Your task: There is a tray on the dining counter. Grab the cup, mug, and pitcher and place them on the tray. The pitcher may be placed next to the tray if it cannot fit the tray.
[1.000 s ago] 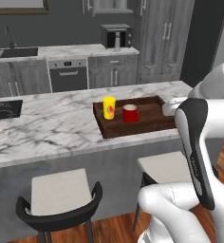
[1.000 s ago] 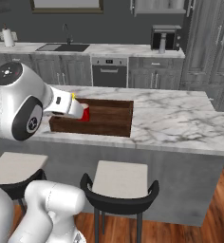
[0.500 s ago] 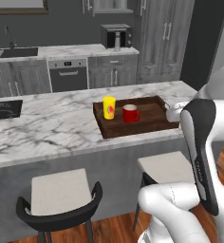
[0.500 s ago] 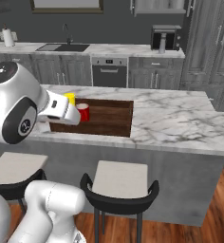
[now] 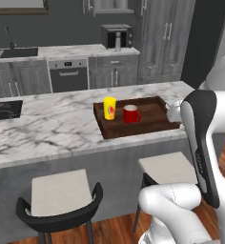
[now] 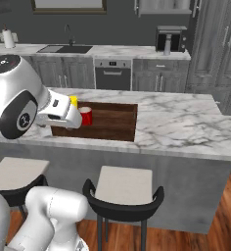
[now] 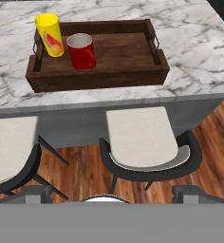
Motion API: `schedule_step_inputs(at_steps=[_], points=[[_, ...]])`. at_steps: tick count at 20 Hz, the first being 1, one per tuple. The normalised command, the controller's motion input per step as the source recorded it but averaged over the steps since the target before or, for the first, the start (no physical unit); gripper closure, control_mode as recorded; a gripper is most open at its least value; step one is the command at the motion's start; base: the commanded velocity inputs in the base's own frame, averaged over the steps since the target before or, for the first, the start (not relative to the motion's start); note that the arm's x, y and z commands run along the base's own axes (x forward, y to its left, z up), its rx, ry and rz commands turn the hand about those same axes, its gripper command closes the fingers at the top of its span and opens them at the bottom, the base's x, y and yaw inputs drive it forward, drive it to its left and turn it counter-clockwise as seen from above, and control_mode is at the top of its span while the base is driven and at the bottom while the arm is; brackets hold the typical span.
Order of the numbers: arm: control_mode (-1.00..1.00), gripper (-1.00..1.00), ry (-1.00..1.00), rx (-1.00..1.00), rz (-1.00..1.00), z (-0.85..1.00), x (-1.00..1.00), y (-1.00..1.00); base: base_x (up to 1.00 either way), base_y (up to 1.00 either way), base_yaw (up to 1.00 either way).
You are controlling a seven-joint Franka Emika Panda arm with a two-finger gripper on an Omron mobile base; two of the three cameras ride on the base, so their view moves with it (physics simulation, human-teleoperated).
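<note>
Left base view: the tray (image 5: pixel 152 125) lies on the desk (image 5: pixel 47 128) near its front edge. The cup (image 5: pixel 109 108) and the mug (image 5: pixel 131 114) stand upright inside the tray at its left end, just beside each other, cup to the left. The arm's white hand reaches in at the tray's right end; the claw itself is hidden behind the arm here. Two stools (image 5: pixel 62 195) stand under the desk front.

Right base view: the tray (image 6: pixel 115 122) sits on the desk (image 6: pixel 186 130). The mug (image 6: pixel 86 116) and a sliver of the cup (image 6: pixel 74 101) show just past the arm's white hand, which covers the tray's left end.

Hand view: the claw (image 7: pixel 111 192) is spread wide and holds nothing, its finger tips (image 7: pixel 190 192) low in the picture. It hangs well back from the desk (image 7: pixel 190 52), over a stool (image 7: pixel 142 142). Ahead of the claw lies the tray (image 7: pixel 118 57); in the tray's far left part stand the cup (image 7: pixel 49 34) and, just right of it, the mug (image 7: pixel 82 51). The tray's right half is bare wood.
</note>
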Motion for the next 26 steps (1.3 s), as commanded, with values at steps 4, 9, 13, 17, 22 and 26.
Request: schedule_step_inputs(at_steps=[4, 9, 13, 17, 22, 26], points=[[1.0, -1.0, 0.0, 0.0, 0.0, 0.0, 0.0, 0.0, 0.0, 0.0, 0.0], [1.0, -1.0, 0.0, 0.0, 0.0, 0.0, 0.0, 0.0, 0.0, 0.0, 0.0], [1.0, -1.0, 0.0, 0.0, 0.0, 0.0, 0.0, 0.0, 0.0, 0.0, 0.0], [1.0, -1.0, 0.0, 0.0, 0.0, 0.0, 0.0, 0.0, -0.02, -0.15, 0.0], [1.0, -1.0, 0.0, 0.0, 0.0, 0.0, 0.0, 0.0, -0.11, -0.67, 0.0], [1.0, -1.0, 0.0, 0.0, 0.0, 0.0, 0.0, 0.0, -0.18, -0.65, -0.03]])
